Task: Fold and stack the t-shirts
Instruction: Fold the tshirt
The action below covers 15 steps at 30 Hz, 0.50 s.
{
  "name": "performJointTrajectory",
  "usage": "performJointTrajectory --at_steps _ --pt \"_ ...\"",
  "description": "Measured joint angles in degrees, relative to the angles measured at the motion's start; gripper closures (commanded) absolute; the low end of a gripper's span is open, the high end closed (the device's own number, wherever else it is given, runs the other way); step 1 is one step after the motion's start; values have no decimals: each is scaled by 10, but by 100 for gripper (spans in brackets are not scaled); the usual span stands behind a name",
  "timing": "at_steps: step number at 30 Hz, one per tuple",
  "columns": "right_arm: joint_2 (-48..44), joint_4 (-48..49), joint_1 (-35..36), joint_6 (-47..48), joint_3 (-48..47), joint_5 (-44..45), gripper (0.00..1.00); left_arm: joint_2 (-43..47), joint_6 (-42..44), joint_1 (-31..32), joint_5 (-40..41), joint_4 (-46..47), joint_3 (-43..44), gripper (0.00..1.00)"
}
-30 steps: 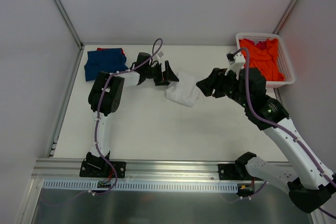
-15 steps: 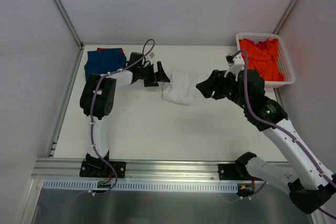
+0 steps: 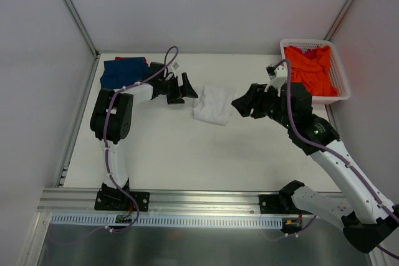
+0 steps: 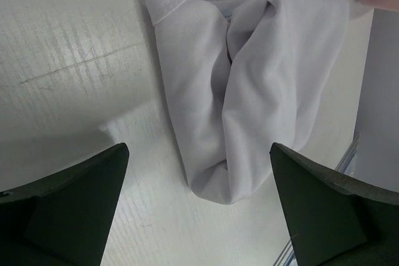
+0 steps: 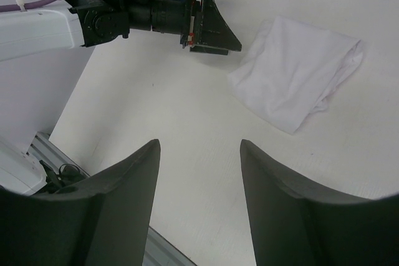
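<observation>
Mid-desk, near the far edge, white shirt lies folded; left gripper spread wide just left of it, right gripper parted, empty, just right.

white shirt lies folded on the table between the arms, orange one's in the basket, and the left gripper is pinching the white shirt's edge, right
No. The left gripper is open and holds nothing; the left wrist view shows its fingers spread, clear of the cloth. The rest stands: the white shirt lies folded on the table and the orange shirt is in the basket.
</observation>
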State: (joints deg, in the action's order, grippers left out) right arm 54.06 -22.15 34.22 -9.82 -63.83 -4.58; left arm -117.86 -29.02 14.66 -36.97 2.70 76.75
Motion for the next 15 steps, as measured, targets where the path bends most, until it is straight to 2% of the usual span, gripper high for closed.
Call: performJointTrajectory --at_steps 15 --pt "-3 0 0 0 0 -7 42 -5 1 0 4 -1 -10 1"
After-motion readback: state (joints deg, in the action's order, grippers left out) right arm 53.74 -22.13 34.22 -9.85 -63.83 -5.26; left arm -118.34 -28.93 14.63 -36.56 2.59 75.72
